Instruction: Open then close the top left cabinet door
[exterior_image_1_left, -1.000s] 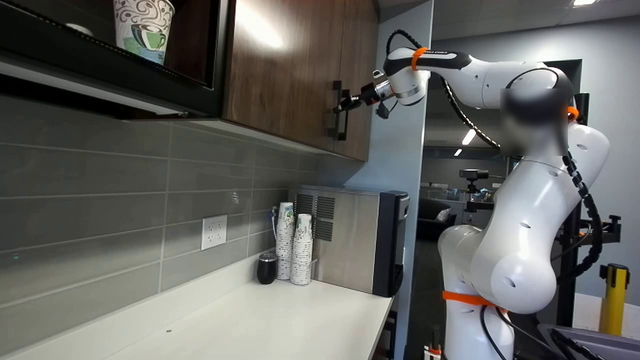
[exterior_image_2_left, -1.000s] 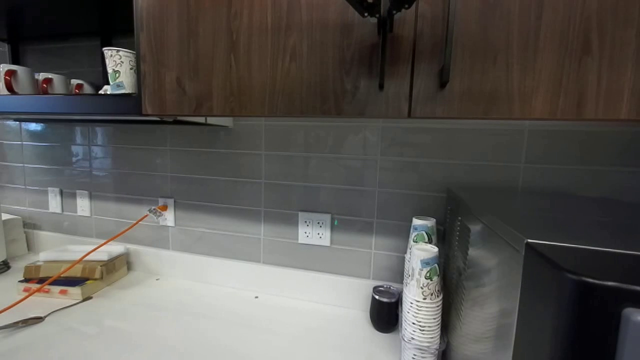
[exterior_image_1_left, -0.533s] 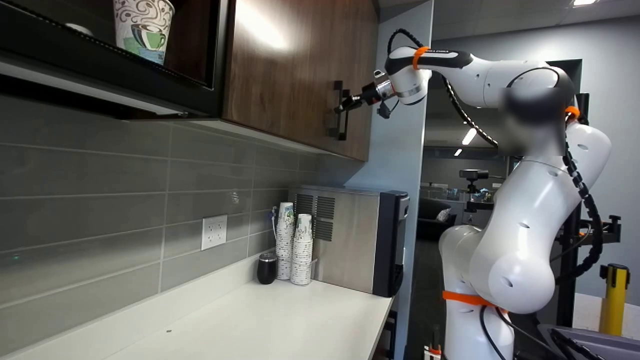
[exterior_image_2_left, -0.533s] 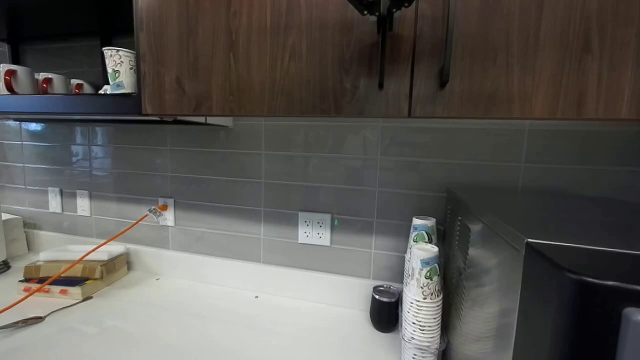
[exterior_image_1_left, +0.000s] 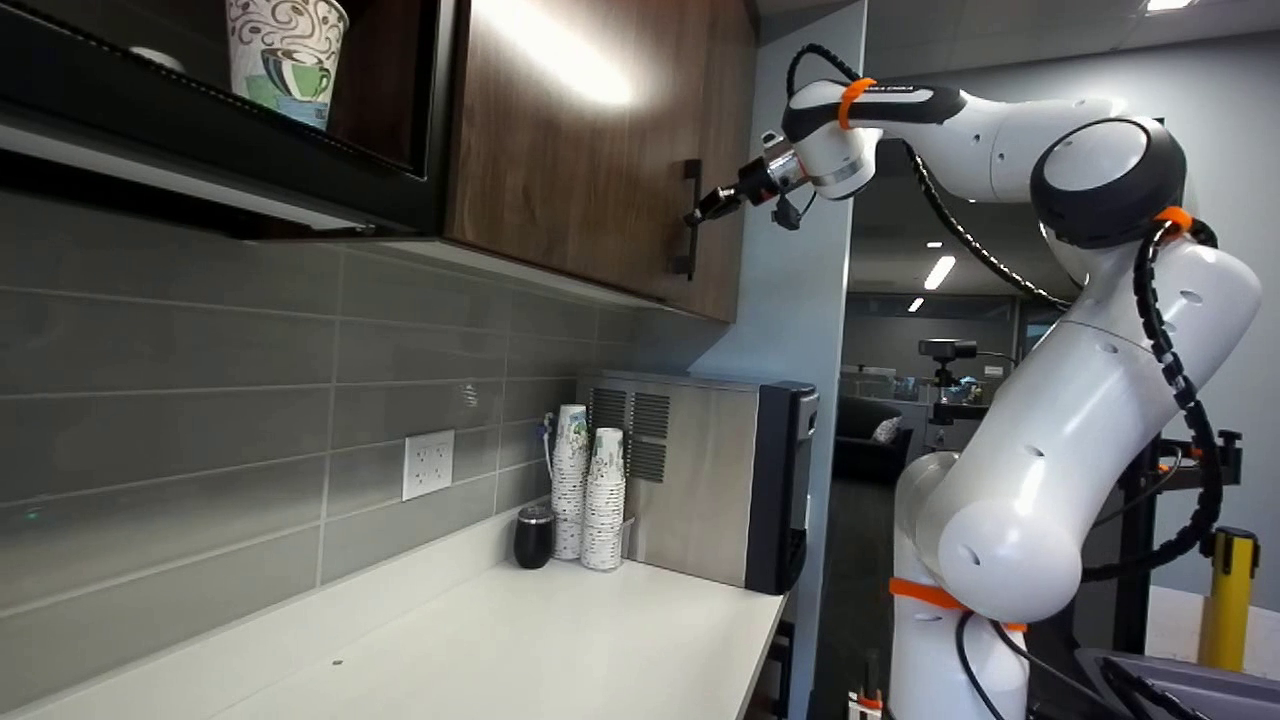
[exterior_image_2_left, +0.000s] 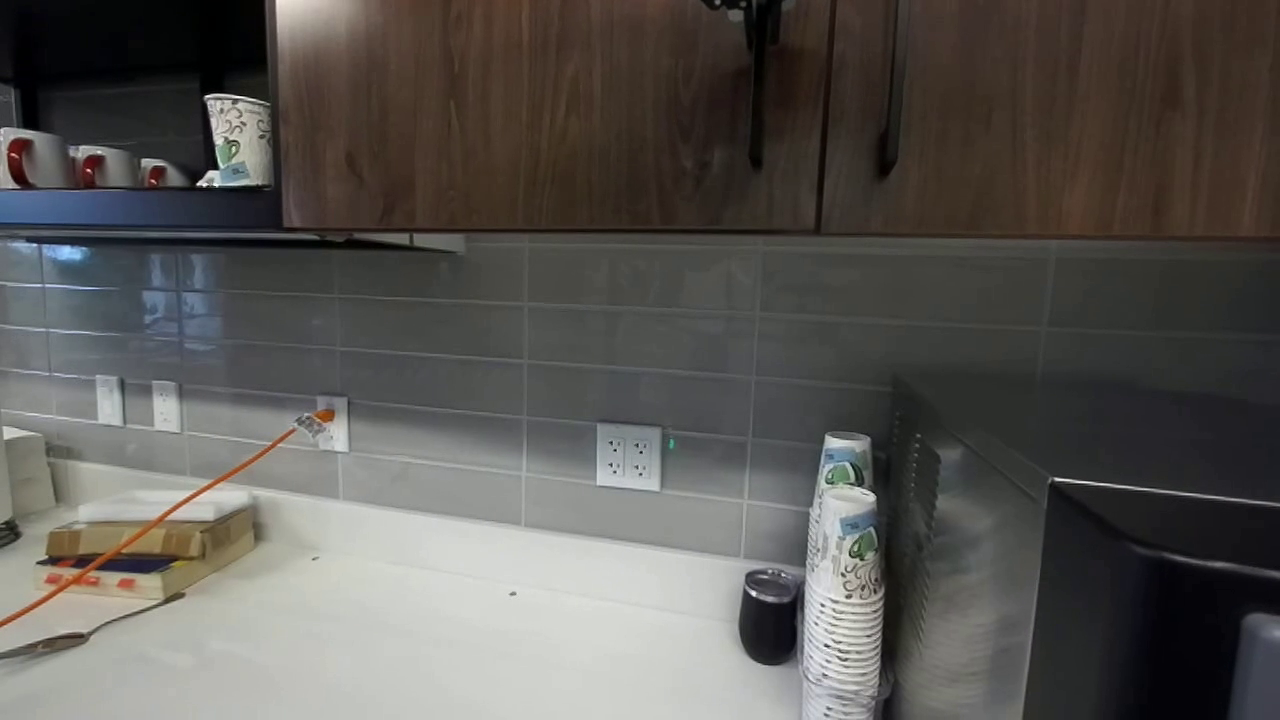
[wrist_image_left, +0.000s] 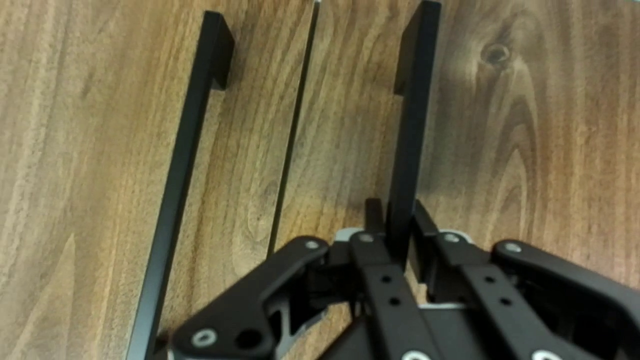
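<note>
The top left cabinet door is a dark walnut-brown panel in both exterior views (exterior_image_1_left: 580, 160) (exterior_image_2_left: 540, 110). It stands slightly ajar, its handle edge swung a little outward. Its black vertical bar handle (exterior_image_2_left: 757, 120) also shows in the wrist view (wrist_image_left: 415, 100). My gripper (wrist_image_left: 395, 215) has its fingers on either side of this handle, shut on it, partway along the bar. In an exterior view the fingertips (exterior_image_1_left: 697, 213) meet the middle of the handle. In an exterior view only the gripper's lower part (exterior_image_2_left: 757, 15) shows at the top edge.
The neighbouring door (exterior_image_2_left: 1060, 120) is shut, with its own black handle (wrist_image_left: 175, 190) beside mine. An open black shelf with a patterned cup (exterior_image_1_left: 288, 60) adjoins the door. Below are cup stacks (exterior_image_1_left: 603, 500), a black tumbler (exterior_image_1_left: 534, 537) and a steel machine (exterior_image_1_left: 690, 470) on the white counter (exterior_image_1_left: 520, 640).
My gripper and arm have moved back from the cabinet with the handle. The door has swung slightly outward, its light reflection has shifted, and the neighbouring handle is now hidden in an exterior view.
</note>
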